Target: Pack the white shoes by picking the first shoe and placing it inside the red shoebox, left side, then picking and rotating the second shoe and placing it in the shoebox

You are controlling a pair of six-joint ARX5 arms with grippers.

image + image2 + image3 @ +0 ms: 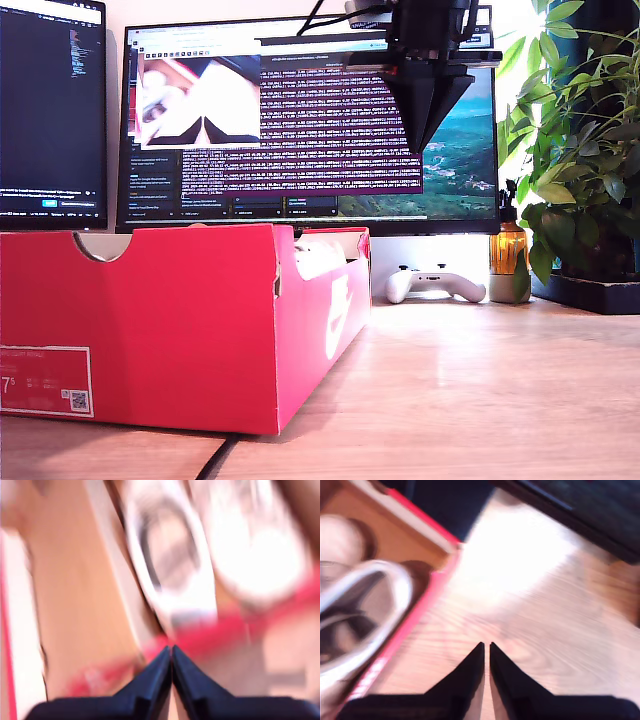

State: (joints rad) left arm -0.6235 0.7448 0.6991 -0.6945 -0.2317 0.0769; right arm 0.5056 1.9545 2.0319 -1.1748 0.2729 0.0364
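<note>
Filling most of the exterior view's left, the red shoebox (180, 330) is seen standing open on the wooden bench (480, 390), its label end towards the camera. Both white shoes (215, 555) appear to be lying inside it already, side by side on the brown floor of the box in the blurred first wrist view; only a sliver of white is shown over the rim in the exterior view. From this the packing is judged as good as done. One shoe (355, 620) is also caught by the second wrist view, just inside the red wall. My first hand (171, 652) is pressed closed on nothing, above the box edge. My second hand (486, 650) is likewise closed and empty, held over bare bench beside the box, presumably clear of the shoes.
</note>
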